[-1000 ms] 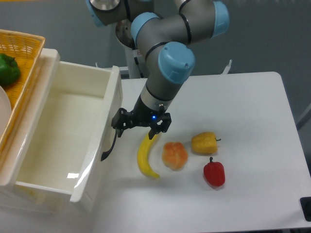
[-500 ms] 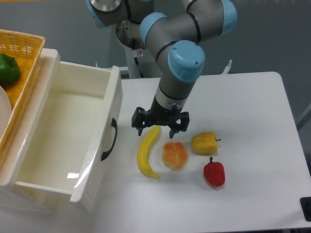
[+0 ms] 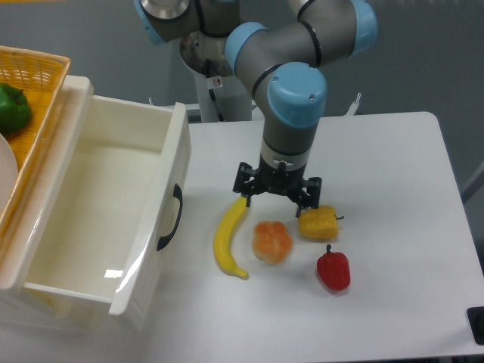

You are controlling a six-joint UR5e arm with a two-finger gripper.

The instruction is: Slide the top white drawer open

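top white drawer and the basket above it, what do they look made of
The top white drawer looks like glossy cream plastic: smooth walls and a bright glare spot on its floor. Its handle seems black plastic, though painted metal is possible. The basket looks like woven yellow wicker or plastic strips; the weave shows, the material does not.

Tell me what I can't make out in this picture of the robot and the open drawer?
- The lower drawer: hidden beneath the pulled-out top drawer and cut by the left edge.
- The basket and the green pepper in it: cut off by the left edge.
- The hand: it looks open above the table, but its fingertips are too small to see clearly.
- The dark thing at the lower right corner: mostly outside the picture.
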